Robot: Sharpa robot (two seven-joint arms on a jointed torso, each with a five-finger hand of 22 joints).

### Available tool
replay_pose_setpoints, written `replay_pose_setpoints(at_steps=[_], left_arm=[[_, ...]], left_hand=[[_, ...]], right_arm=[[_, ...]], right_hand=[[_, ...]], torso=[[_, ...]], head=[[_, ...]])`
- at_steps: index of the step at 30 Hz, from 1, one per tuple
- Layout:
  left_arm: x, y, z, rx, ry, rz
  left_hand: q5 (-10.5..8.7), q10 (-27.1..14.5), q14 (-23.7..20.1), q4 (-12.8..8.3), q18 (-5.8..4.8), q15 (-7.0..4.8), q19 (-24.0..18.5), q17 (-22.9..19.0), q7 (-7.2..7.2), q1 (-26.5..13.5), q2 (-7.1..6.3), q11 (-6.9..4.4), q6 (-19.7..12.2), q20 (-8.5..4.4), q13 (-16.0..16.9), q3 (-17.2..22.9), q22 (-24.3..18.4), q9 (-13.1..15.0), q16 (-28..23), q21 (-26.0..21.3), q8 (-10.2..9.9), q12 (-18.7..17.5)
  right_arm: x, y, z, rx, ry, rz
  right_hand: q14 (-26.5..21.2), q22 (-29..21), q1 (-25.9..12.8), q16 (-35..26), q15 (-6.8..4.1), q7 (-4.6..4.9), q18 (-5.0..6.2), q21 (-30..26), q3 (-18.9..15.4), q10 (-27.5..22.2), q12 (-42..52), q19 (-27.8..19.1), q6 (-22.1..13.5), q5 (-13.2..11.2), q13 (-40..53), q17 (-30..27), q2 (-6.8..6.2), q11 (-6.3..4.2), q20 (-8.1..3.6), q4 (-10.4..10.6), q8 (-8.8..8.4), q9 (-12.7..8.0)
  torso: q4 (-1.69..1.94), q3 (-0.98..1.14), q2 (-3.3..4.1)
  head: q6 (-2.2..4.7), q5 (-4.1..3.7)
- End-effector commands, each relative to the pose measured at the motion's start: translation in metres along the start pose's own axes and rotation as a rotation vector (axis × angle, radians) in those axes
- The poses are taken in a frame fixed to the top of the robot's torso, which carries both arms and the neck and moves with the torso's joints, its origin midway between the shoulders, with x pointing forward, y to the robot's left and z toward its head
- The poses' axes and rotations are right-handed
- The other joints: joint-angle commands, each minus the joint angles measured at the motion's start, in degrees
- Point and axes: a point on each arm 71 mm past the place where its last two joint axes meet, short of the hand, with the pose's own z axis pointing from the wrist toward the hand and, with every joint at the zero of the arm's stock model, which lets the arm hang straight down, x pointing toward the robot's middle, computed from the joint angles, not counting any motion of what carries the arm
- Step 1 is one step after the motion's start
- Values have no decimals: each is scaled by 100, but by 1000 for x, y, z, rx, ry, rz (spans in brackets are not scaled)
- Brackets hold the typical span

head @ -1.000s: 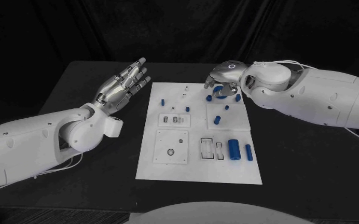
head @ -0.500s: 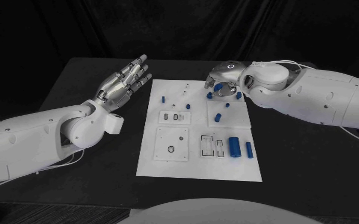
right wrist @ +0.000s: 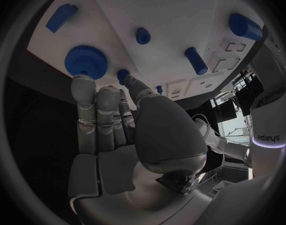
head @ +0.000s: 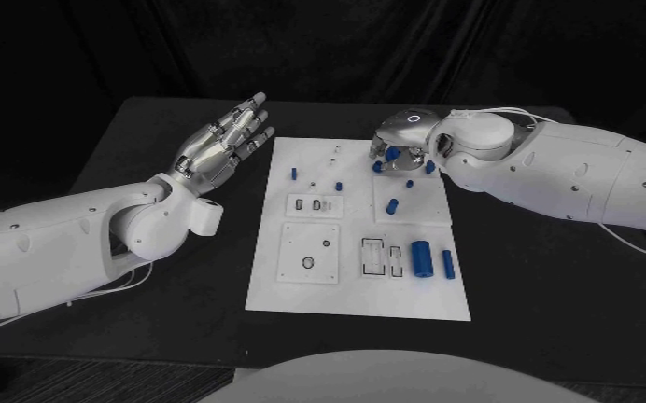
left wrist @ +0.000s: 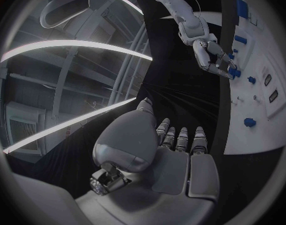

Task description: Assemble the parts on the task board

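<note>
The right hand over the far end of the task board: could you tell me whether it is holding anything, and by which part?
The right hand has a fingertip on the toothed rim of the blue gear; whether it actually grips it cannot be told.

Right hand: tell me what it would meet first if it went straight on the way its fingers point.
The blue gear. In the right wrist view the right hand has its fingers reaching toward the gear on the board, one fingertip at its edge. Whether it already touches is unclear.
</note>
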Motion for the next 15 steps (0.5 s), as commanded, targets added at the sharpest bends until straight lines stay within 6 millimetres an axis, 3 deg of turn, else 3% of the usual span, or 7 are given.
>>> replay_pose_setpoints(at_steps=[1,10,15], left_arm=[[2,-5,1,58,21,-11],[2,-4,2,53,25,-12],[1,-4,2,51,25,-12]], left_hand=[[34,-8,-3,4,48,27,3,-9,30,57,-9,37,7,54,-9,35,-9,5,-21,-19,34,-37],[80,-8,-3,-4,48,50,3,-9,38,91,-6,44,23,72,-9,51,-9,8,-21,-19,37,-37],[117,-8,-3,-11,48,63,3,-9,56,118,-3,62,58,86,-9,65,-9,13,-21,-19,44,-37]], right_arm=[[3,1,1,-13,-3,1],[8,5,5,-37,-16,5],[9,7,6,-49,-24,5]], right_hand=[[-5,31,-27,40,44,-5,-104,52,36,54,20,-9,60,-5,-6,35,-65,11,22,10,9,-5],[2,270,-61,194,45,27,-130,221,191,215,61,-20,127,-33,-5,255,-106,-9,33,66,0,-10],[23,587,-9,425,17,85,-166,448,509,532,106,-25,389,75,-15,603,-142,-62,21,89,78,39]], torso=[[-4,-4,-9],[-10,-7,-18],[-12,-10,-23]], head=[[-22,6],[-73,8],[-89,7]])
